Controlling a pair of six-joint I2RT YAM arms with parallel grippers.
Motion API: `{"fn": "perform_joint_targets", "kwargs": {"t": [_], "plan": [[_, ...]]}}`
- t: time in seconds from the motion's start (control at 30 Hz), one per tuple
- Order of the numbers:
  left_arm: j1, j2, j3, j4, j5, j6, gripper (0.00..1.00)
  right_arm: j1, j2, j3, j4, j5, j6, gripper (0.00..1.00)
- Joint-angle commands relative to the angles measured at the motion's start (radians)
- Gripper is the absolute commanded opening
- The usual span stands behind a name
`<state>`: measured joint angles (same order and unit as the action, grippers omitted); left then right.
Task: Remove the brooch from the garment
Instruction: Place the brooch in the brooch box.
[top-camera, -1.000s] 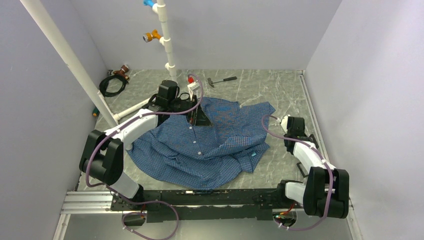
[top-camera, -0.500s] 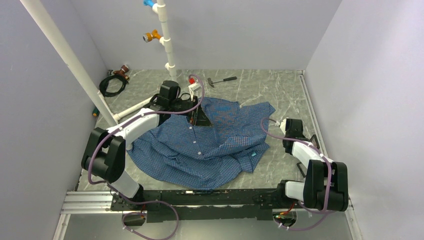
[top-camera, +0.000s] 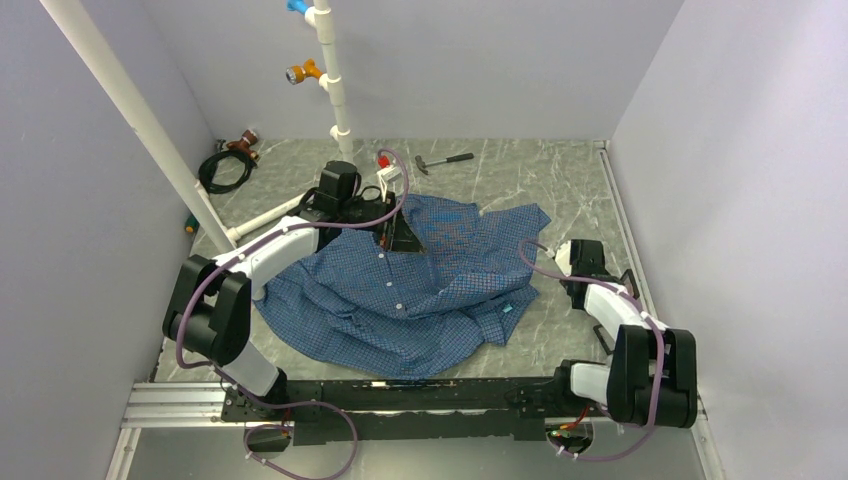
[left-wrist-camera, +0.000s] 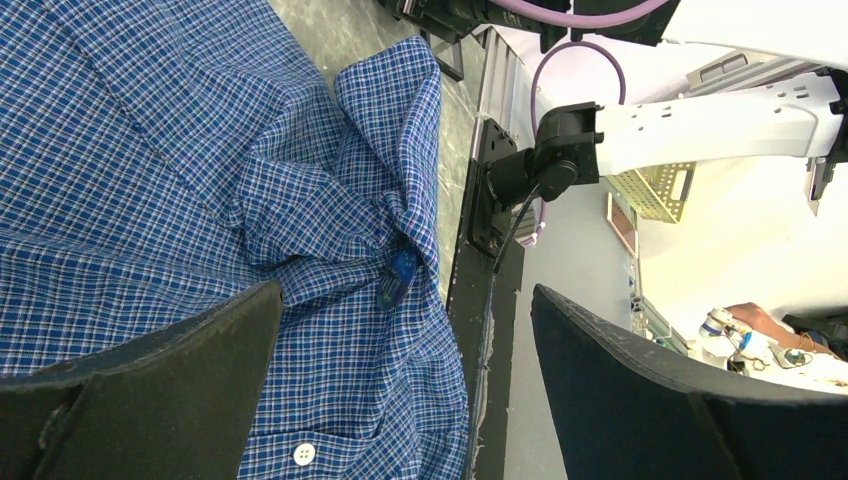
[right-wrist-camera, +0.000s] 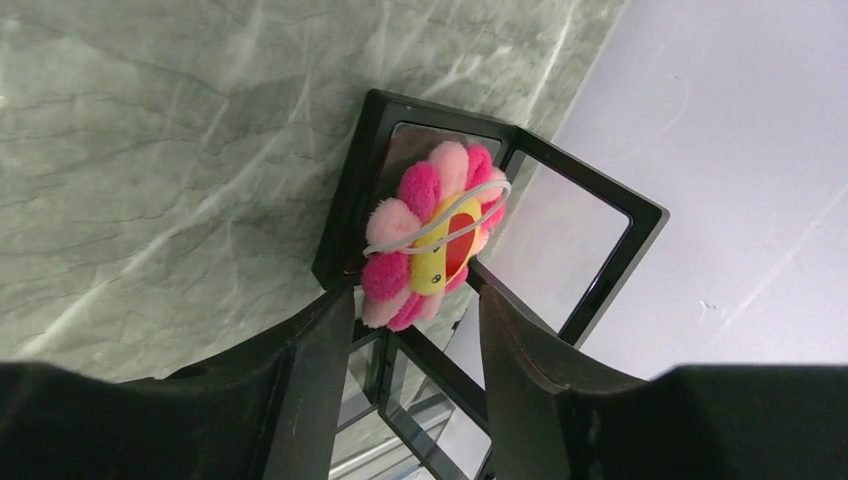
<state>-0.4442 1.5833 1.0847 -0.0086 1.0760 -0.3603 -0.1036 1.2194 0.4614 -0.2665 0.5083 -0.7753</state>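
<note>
Right hand (right-wrist-camera: 415, 296), fingers apart, has let go of the brooch (right-wrist-camera: 432, 245).

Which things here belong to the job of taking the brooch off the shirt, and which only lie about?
Job: fluffy pink flower brooch with yellow centre; blue checked button-up shirt.
Lying about: small hammer; coiled black cable; white plastic pipe.
</note>
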Motion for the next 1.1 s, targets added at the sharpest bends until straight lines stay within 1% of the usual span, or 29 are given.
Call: {"fn": "perform_joint_targets", "kwargs": {"t": [0.0, 0.23, 0.37, 0.43, 0.53, 0.6, 0.67, 0.73, 0.77, 0.8, 0.87, 0.93, 0.97, 1.07], "plan": [[0.005, 0.000, 0.041, 0.010, 0.027, 0.018, 1.00, 0.013, -0.036, 0.046, -0.056, -0.046, 0.005, 0.52], [0.005, -0.009, 0.038, -0.029, 0.019, 0.043, 0.99, 0.052, -0.054, 0.092, -0.137, -0.100, 0.035, 0.56], [0.006, -0.019, 0.044, -0.076, -0.018, 0.093, 1.00, 0.071, -0.093, 0.184, -0.254, -0.201, 0.093, 0.58], [0.006, -0.015, 0.063, -0.137, -0.054, 0.142, 0.99, 0.071, -0.114, 0.263, -0.327, -0.305, 0.139, 0.58], [0.006, 0.001, 0.085, -0.233, -0.150, 0.216, 1.00, 0.073, -0.119, 0.401, -0.413, -0.480, 0.202, 0.60], [0.006, 0.013, 0.085, -0.266, -0.192, 0.258, 0.99, 0.073, -0.102, 0.497, -0.460, -0.631, 0.246, 0.60], [0.006, 0.031, 0.086, -0.294, -0.199, 0.294, 1.00, 0.076, -0.076, 0.601, -0.502, -0.772, 0.295, 0.60], [0.006, 0.054, 0.084, -0.314, -0.179, 0.318, 0.99, 0.083, -0.044, 0.671, -0.528, -0.919, 0.341, 0.60], [0.006, 0.067, 0.084, -0.319, -0.156, 0.327, 0.96, 0.089, -0.029, 0.698, -0.539, -0.999, 0.367, 0.60], [0.005, 0.081, 0.084, -0.323, -0.128, 0.334, 0.91, 0.095, -0.008, 0.720, -0.548, -1.079, 0.391, 0.60], [0.002, 0.105, 0.083, -0.323, -0.070, 0.346, 0.77, 0.120, 0.037, 0.742, -0.559, -1.218, 0.444, 0.61], [-0.012, 0.118, 0.079, -0.321, -0.041, 0.365, 0.68, 0.152, 0.079, 0.746, -0.560, -1.339, 0.489, 0.63], [-0.023, 0.118, 0.070, -0.313, -0.034, 0.390, 0.65, 0.168, 0.096, 0.741, -0.557, -1.383, 0.510, 0.64], [-0.071, 0.115, 0.046, -0.284, -0.015, 0.420, 0.53, 0.230, 0.145, 0.712, -0.540, -1.450, 0.555, 0.65]]}}
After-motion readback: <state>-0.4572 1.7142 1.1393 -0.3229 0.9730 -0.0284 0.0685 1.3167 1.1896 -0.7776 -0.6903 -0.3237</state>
